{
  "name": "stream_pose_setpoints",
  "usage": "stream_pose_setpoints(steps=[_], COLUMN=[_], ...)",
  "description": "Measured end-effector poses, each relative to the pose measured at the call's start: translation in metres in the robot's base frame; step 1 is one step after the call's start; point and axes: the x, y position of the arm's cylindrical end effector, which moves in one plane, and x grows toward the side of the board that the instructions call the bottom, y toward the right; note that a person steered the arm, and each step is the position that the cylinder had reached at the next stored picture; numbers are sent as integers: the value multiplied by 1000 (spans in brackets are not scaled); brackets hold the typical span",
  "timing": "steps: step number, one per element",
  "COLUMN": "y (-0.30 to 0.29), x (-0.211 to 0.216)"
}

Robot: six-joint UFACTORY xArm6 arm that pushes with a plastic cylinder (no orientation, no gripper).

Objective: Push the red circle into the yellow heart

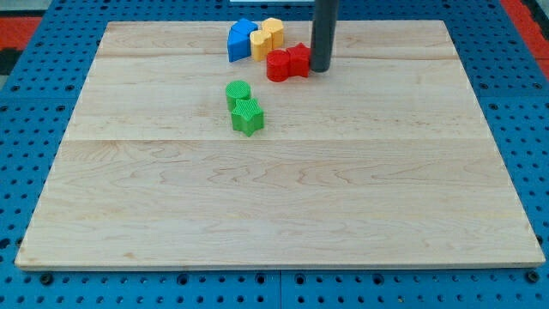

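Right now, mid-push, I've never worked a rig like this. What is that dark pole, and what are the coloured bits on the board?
There is one picture, from a single camera looking down at a slant onto a wooden board set on a blue pegboard.

The dark pole is the rod at the arm's end. It has no gripper and holds nothing; it only pushes. My tip sits at the right side of two red blocks lying close together near the view's top. From here I can tell that the left one is the circle.

Just to their upper left are two yellow blocks and two blue blocks, bunched together. The yellow heart is among them.

Lower down, apart from the rest, stand two green blocks.
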Motion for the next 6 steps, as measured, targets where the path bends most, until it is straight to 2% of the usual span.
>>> stream_pose_setpoints(steps=[2, 3, 4, 5, 6], y=[-18, -18, -48, -91, -99], x=[-1, 33, 52, 43, 39])
